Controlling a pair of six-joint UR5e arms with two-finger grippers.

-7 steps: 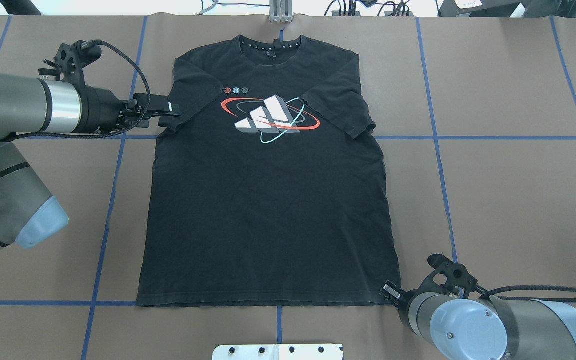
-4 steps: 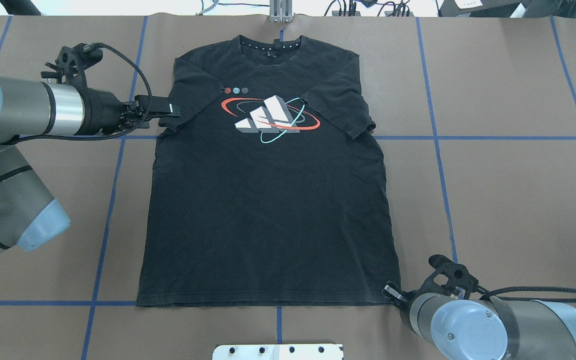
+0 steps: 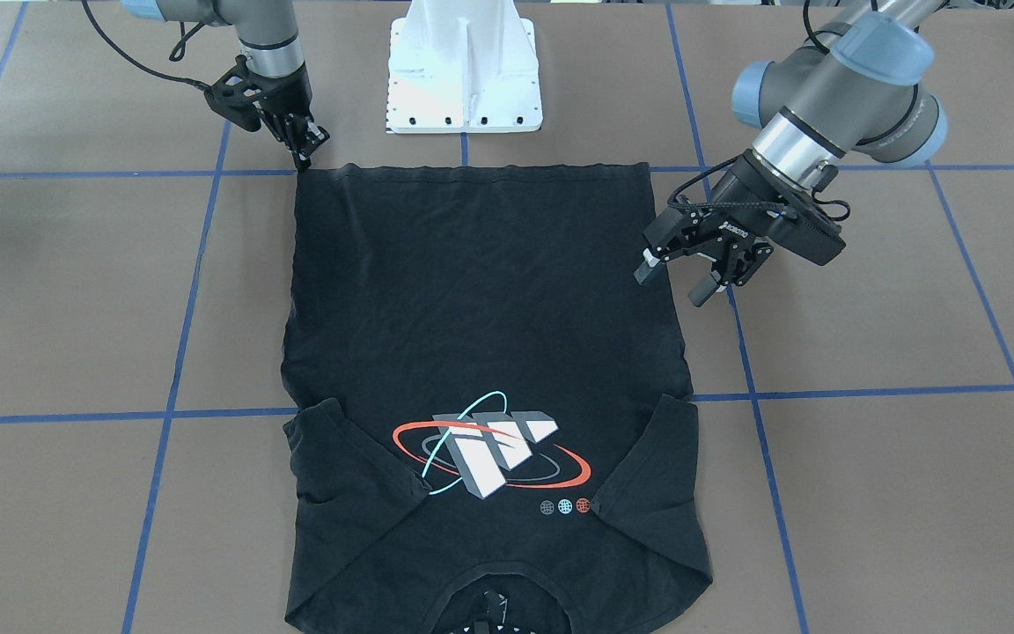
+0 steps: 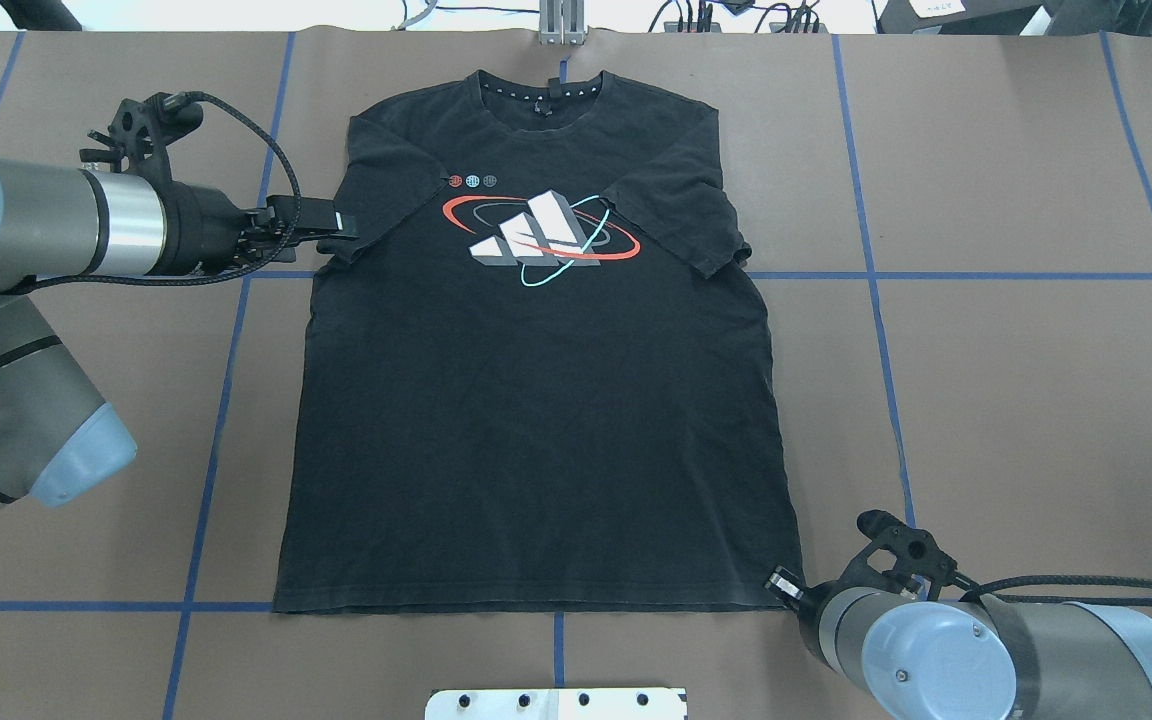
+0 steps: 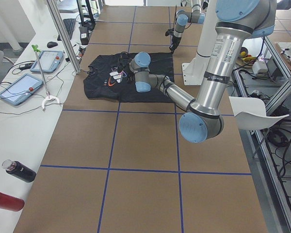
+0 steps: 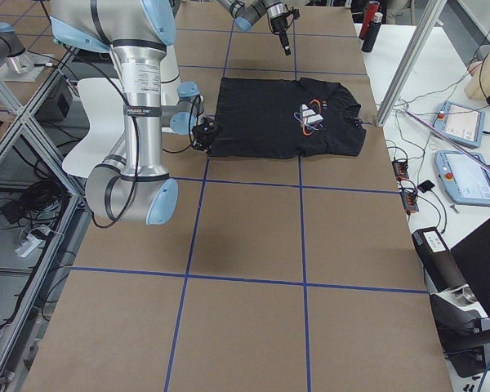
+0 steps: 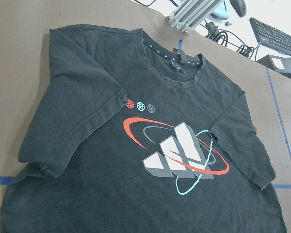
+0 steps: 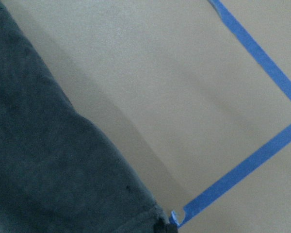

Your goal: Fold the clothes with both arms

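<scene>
Left fingers (image 3: 701,292) gape near T-shirt (image 3: 472,291), pedestal (image 3: 465,70) beyond.

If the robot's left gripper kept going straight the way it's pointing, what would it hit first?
Probably the chest of the black T-shirt: the open left gripper points across it from the shirt's side. How high it hangs above the cloth is unclear.

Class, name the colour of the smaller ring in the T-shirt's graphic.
Cyan ring, clearest in the left wrist-mounted view.
</scene>
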